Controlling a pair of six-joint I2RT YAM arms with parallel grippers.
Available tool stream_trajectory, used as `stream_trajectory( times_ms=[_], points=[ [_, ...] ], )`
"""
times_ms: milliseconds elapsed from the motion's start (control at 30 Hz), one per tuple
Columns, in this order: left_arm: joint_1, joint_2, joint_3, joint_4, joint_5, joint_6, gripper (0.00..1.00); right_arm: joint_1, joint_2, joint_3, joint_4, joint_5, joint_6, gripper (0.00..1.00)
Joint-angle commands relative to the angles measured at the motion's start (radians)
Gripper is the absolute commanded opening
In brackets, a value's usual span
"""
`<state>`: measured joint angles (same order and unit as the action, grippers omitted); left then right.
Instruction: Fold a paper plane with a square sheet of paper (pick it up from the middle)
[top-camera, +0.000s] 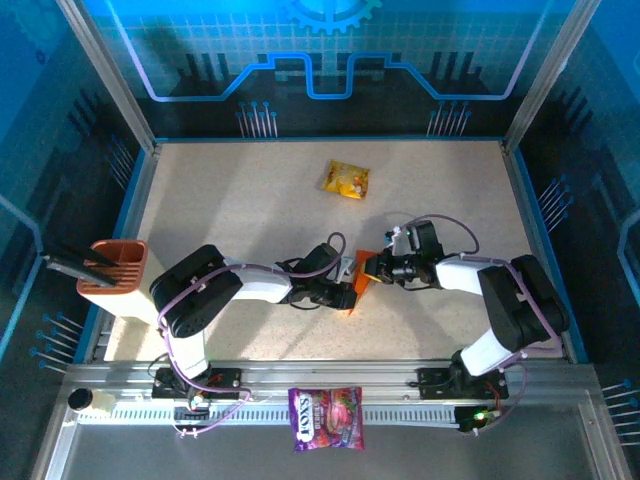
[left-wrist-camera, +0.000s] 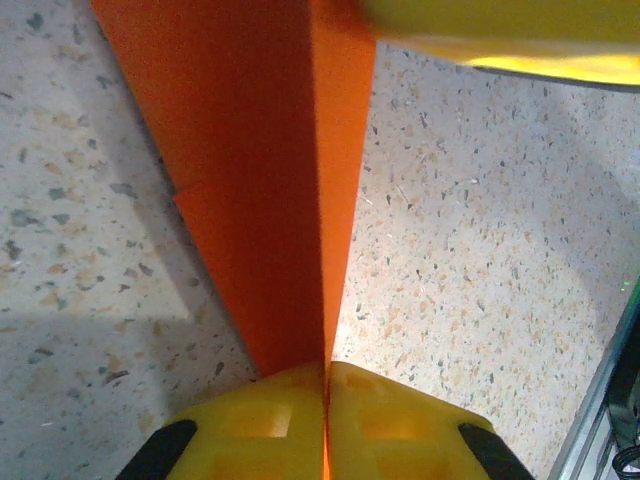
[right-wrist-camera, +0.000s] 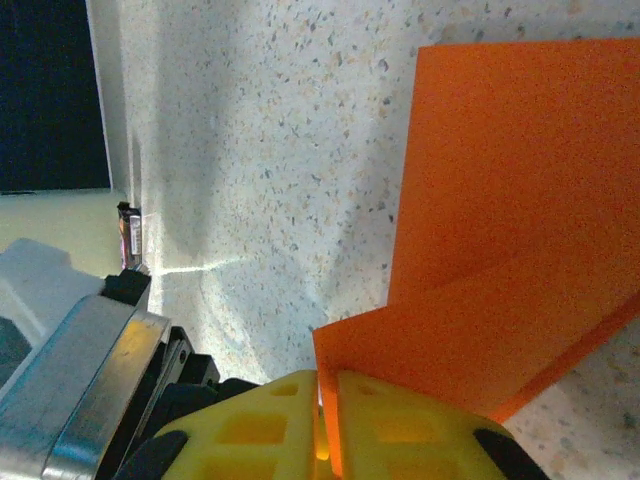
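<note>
The square sheet of paper, bright orange and partly folded, is held up by my left gripper over the middle of the table. In the left wrist view the square sheet of paper stands on edge as a doubled layer that runs down into my left gripper, whose yellow fingers are shut on it. In the right wrist view the square sheet of paper shows a slanted folded flap, and its corner sits between the fingers of my partly open right gripper. My left gripper and right gripper almost meet.
A glossy yellow snack packet lies at the back of the table. A purple printed bag rests on the front rail. A brown holder with dark tools stands at the left edge. The left arm's metal link is close to the right gripper.
</note>
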<state>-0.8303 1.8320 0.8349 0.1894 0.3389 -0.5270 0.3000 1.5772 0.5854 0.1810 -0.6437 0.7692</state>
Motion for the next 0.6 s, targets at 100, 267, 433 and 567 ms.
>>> stream_trajectory(
  times_ms=[100,267,433,567],
  points=[
    [-0.002,0.05,-0.043,-0.061,0.018,-0.035,0.1,-0.007,0.057,0.024,0.038,-0.004,0.031,0.13],
    [0.002,0.053,-0.06,-0.037,0.02,-0.072,0.09,-0.011,0.076,0.03,0.046,-0.016,0.03,0.12],
    [0.009,0.062,-0.075,-0.015,0.02,-0.109,0.07,-0.014,0.052,0.012,0.044,-0.036,0.019,0.12],
    [0.008,0.061,-0.083,-0.005,0.018,-0.121,0.06,-0.022,-0.027,-0.015,-0.012,-0.033,-0.024,0.13]
  ],
)
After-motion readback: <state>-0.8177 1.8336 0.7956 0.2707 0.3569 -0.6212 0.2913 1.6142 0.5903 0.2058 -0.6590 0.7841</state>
